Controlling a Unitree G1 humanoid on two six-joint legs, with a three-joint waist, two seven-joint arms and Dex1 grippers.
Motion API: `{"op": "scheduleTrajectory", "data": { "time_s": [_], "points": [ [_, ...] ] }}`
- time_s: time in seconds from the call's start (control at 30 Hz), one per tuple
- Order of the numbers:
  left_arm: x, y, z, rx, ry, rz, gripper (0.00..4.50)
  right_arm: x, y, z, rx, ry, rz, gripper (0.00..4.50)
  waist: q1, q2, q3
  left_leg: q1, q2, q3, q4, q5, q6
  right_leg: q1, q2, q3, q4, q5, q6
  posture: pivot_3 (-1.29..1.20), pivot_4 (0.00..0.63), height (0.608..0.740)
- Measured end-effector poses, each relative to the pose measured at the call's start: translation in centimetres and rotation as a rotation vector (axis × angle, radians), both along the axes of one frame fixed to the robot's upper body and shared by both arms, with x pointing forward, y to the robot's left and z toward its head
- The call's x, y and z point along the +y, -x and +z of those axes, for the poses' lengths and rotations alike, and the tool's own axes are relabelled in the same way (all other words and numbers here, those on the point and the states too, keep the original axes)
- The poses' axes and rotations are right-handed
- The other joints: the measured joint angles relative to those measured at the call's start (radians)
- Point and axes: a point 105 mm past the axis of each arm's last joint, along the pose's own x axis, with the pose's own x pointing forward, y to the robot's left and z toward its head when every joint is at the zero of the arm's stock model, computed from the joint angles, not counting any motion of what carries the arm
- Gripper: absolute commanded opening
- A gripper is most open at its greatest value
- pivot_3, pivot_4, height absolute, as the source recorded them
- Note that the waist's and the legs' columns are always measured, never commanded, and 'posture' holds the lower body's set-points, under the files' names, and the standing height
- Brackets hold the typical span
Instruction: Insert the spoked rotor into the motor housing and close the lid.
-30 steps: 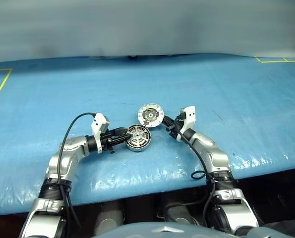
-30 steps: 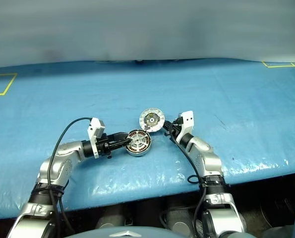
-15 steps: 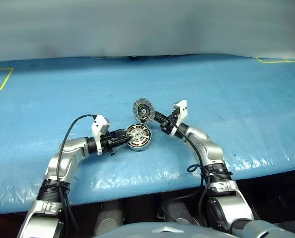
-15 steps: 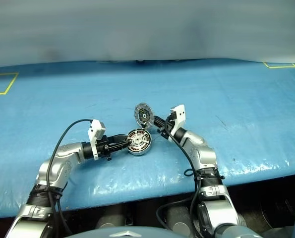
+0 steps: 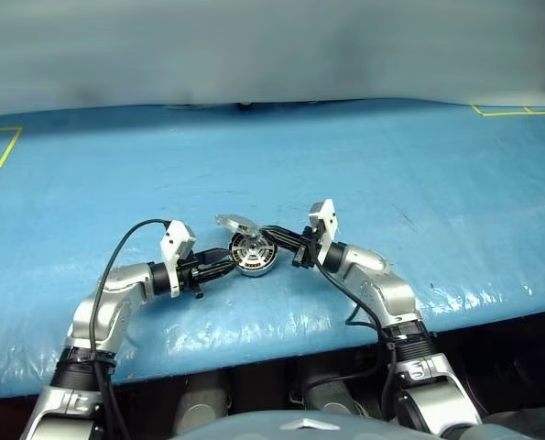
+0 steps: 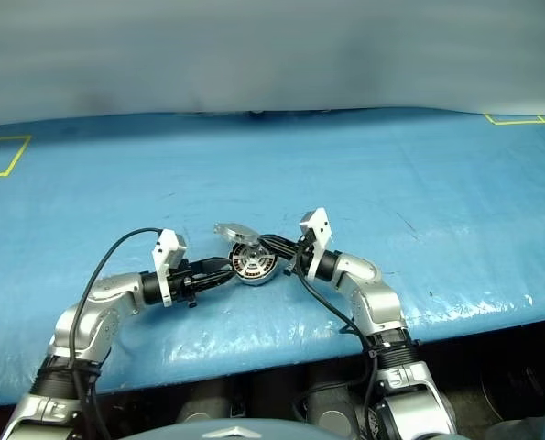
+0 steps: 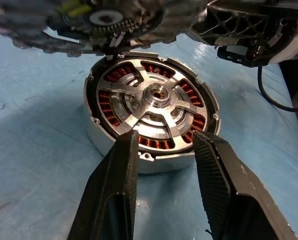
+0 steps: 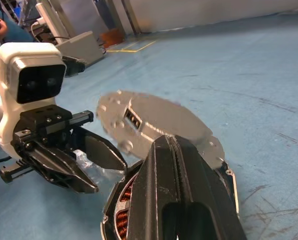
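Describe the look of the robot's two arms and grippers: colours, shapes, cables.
Both arms are silver-grey shells with black ribbed joints. A black cable loops along each. The left gripper and right gripper each have two black tapered fingers, with a white boxy camera block mounted above the wrist.

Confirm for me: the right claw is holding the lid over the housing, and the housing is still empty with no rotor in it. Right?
Not quite. The housing is not empty: the spoked rotor already sits inside it, over the copper windings, as the left wrist view shows. The rest holds: the right claw holds the lid over the housing.
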Motion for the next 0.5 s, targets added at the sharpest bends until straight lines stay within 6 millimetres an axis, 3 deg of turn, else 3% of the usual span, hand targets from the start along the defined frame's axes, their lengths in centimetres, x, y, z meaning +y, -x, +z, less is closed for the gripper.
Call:
{"op": "scheduleTrajectory", "data": {
  "time_s": [0.3,0.5],
  "points": [
    [0.2,0.6,1.1,-0.034,0.001,0.007,1.77,-0.3,-0.7,1.0,-0.051,-0.016,-0.053,0.0,0.005,0.0,0.001,-0.001,0.0,0.0,0.0,0.0,0.0,0.0,-0.001,0.0,-0.001,-0.001,-0.001,0.0,0.15,0.74],
    [0.4,1.4,1.1,-0.04,-0.017,0.011,1.77,1.7,0.1,3.2,-0.133,-0.029,0.057,0.0,0.0,0.002,0.001,0.0,0.0,0.0,-0.002,0.0,0.0,-0.001,0.0,0.0,0.0,0.0,-0.001,0.0,0.15,0.74]
  ]
}}
